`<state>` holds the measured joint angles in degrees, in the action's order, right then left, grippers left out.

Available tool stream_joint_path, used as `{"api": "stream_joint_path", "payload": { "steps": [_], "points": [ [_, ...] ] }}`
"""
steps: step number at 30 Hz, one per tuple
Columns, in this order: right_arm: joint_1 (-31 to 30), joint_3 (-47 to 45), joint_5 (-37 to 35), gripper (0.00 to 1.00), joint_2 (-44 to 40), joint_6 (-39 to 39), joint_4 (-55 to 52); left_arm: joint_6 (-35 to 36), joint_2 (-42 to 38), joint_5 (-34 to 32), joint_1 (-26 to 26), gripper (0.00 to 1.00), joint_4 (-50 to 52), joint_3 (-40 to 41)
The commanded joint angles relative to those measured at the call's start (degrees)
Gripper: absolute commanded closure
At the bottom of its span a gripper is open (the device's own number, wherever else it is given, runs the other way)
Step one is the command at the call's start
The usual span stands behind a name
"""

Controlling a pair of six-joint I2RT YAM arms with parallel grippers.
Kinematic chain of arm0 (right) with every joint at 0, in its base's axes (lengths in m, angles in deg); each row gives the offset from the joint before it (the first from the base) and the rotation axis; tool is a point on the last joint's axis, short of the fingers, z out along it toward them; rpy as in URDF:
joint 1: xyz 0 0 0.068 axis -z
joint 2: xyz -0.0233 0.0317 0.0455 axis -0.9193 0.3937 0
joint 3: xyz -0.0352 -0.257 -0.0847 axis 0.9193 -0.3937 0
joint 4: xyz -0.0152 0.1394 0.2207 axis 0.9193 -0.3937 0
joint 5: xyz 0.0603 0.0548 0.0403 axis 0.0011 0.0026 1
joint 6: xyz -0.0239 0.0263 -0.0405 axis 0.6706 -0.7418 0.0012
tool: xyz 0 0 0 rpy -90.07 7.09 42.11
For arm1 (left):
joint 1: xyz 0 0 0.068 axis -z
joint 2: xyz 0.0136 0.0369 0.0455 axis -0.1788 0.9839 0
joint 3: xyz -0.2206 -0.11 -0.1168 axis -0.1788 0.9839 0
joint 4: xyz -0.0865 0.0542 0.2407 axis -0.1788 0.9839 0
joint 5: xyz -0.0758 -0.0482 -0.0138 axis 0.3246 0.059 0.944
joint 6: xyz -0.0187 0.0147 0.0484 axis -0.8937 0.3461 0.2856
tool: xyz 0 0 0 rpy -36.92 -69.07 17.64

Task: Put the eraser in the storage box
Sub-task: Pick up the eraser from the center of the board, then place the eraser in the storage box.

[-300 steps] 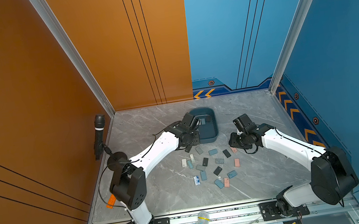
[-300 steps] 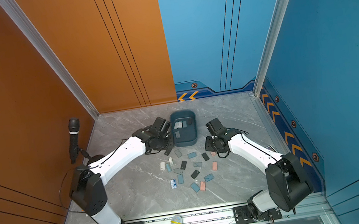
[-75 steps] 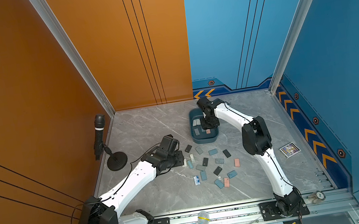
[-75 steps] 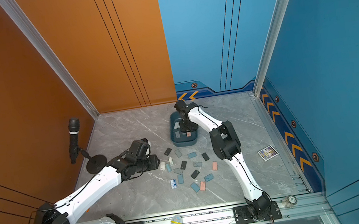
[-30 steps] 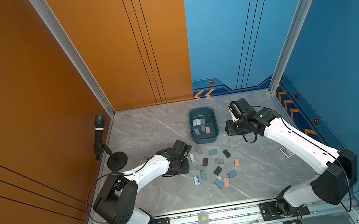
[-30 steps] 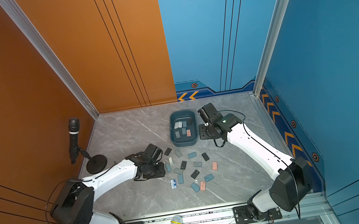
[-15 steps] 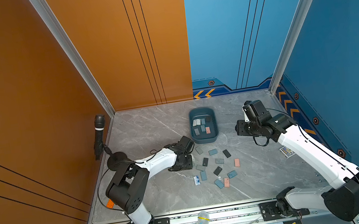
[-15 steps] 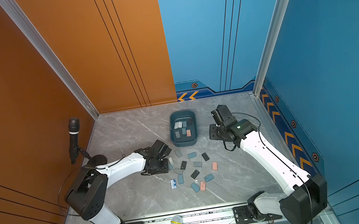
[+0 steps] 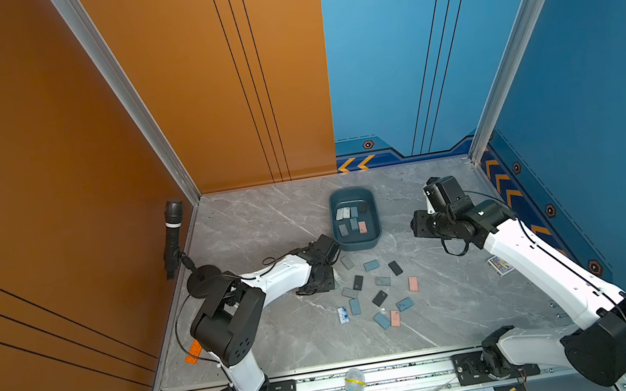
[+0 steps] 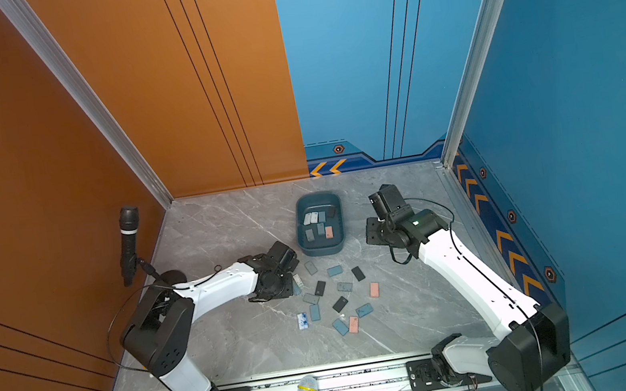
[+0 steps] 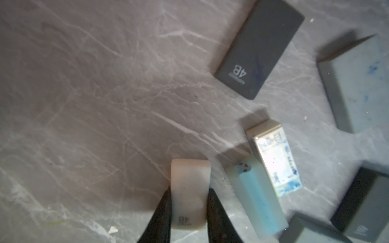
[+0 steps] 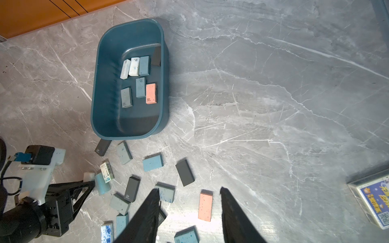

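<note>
In the left wrist view my left gripper is shut on a pale white eraser marked 4B, one black finger pressed on each long side, low at the table. The right wrist view shows the same eraser at the left gripper's tips. The dark teal storage box stands behind it with several erasers inside, and shows in both top views and the right wrist view. My right gripper hangs open and holds nothing, right of the box, high above a pink eraser.
Several loose erasers lie scattered in front of the box; a light blue one lies right beside the held one. A black microphone on a stand stands at the left wall. A small printed box lies at the right.
My left gripper has closed on the white eraser. The right arm has drawn back from the box toward the right.
</note>
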<state>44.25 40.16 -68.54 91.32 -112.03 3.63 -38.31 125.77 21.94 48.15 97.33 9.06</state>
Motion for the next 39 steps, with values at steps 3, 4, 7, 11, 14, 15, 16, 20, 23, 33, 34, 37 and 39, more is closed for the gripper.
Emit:
{"api": "stream_joint_path", "payload": {
  "steps": [3,4,7,11,14,15,16,20,23,33,34,37,39],
  "points": [
    [0.33,-1.49,0.33,0.52,-1.10,-1.68,1.19,0.21,1.76,1.65,0.35,0.76,2.17,0.85],
    [0.32,-1.53,0.50,0.52,-1.18,-1.77,1.21,0.11,1.34,1.87,0.39,0.76,2.17,0.93],
    [0.33,-2.14,0.63,0.52,-1.78,-2.21,1.23,0.10,0.09,2.25,0.74,0.76,2.28,1.10],
    [0.32,-3.38,0.83,0.52,-2.73,-2.75,1.62,0.20,-2.05,1.04,0.85,0.76,3.71,0.85],
    [0.25,-4.36,1.37,0.52,-2.89,-3.18,2.27,0.46,-4.27,0.56,0.90,0.77,4.71,0.55],
    [0.24,-4.68,1.73,0.52,-2.86,-3.41,2.62,0.55,-5.06,0.44,0.91,0.77,5.10,0.36],
    [0.17,-5.00,2.14,0.52,-2.85,-3.67,2.97,0.53,-5.75,0.09,1.04,0.77,5.54,0.19],
    [-0.52,-6.05,2.86,0.52,-2.46,-4.16,4.17,0.53,-8.46,-0.90,1.22,0.77,7.16,-0.25],
    [-0.96,-6.68,3.05,0.52,-2.23,-4.50,4.73,0.86,-10.25,-1.19,1.52,0.76,8.16,-2.90],
    [-2.73,-8.67,4.11,0.52,-1.12,-5.72,7.63,3.12,-12.43,-0.47,2.23,0.76,11.06,-10.26],
    [-2.87,-8.83,4.26,0.52,-0.89,-5.87,7.84,3.52,-12.19,-0.23,2.30,0.76,11.23,-11.21],
    [-3.37,-9.38,4.19,0.53,-0.48,-6.10,8.08,4.97,-10.59,0.15,2.40,0.76,12.09,-15.02],
    [-3.62,-10.09,4.04,0.53,-0.76,-6.35,8.54,6.05,-8.81,0.58,2.47,0.76,12.64,-18.24]
  ]
}}
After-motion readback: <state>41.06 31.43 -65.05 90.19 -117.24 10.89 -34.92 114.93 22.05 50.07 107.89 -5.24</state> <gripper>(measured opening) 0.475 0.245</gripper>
